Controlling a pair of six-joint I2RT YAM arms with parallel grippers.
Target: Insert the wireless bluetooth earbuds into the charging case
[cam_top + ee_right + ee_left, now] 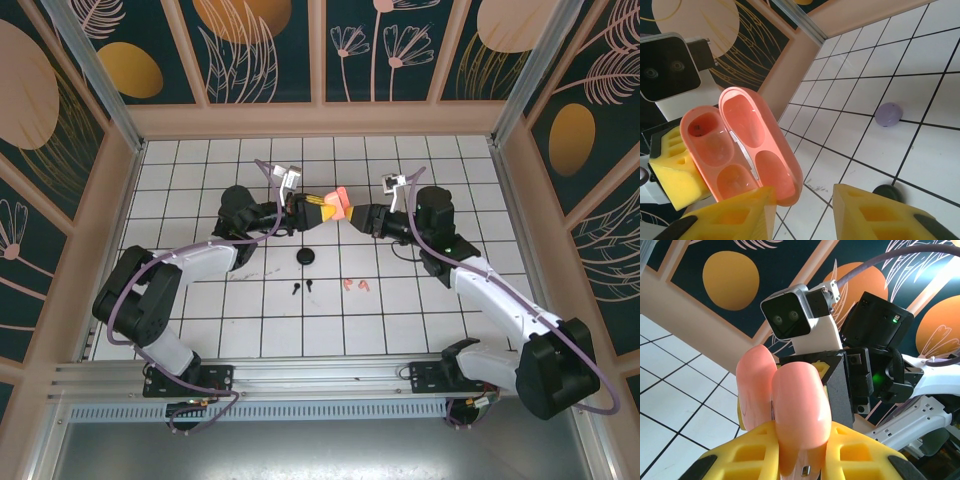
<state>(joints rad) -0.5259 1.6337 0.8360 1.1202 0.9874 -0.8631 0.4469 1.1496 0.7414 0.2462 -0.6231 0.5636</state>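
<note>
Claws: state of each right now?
Left claw: shut on the pink charging case.
Right claw: open, holding nothing, close to the case.

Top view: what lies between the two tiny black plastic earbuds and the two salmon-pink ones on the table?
Nothing lies there: the top view shows bare white tile between the tiny black plastic earbuds and the salmon-pink plastic earbuds.
</note>
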